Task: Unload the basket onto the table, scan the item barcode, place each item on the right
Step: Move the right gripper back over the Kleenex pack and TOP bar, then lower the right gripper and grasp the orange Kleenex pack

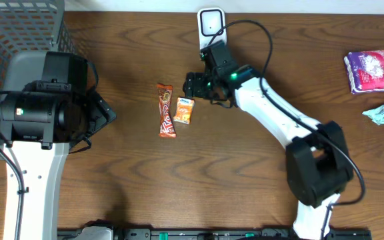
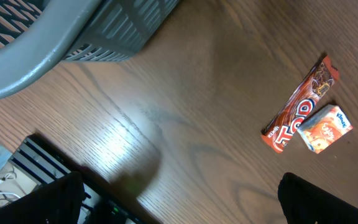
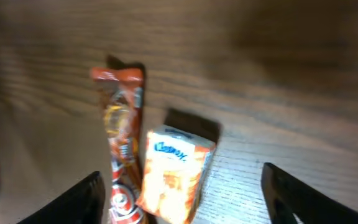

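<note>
Both bar (image 1: 167, 111) and pack (image 1: 185, 111) point toward the robot.

The right arm (image 1: 272, 110) reaches from the near right toward centre, the right gripper (image 1: 193, 85) angled downward with its jaws spread apart. The left arm (image 1: 35, 167) stands at the left, the left gripper (image 1: 105, 113) parted wide and empty.
</note>
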You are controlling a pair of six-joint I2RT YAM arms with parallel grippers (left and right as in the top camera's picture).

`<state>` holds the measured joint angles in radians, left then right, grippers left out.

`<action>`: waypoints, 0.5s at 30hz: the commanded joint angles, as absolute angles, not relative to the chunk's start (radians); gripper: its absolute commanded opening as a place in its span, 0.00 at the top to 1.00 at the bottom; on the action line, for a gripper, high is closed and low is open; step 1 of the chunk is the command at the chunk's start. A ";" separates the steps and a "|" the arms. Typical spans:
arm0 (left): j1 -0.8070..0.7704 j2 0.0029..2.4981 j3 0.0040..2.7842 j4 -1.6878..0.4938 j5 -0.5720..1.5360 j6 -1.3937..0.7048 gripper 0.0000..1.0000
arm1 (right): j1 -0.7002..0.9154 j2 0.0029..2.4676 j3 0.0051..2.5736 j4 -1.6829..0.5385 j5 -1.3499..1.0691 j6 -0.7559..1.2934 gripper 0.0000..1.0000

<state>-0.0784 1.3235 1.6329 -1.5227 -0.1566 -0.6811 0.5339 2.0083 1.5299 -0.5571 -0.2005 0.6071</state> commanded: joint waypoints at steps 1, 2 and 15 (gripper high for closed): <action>-0.073 1.313 1.633 -1.529 -0.169 -0.690 0.01 | 0.576 2.064 1.523 -0.541 -0.192 0.632 0.38; -0.073 1.313 1.633 -1.529 -0.169 -0.690 0.01 | 0.585 2.067 1.523 -0.538 -0.188 0.620 0.43; -0.073 1.313 1.633 -1.529 -0.169 -0.690 0.01 | 0.662 2.071 1.523 -0.540 -0.052 0.586 0.58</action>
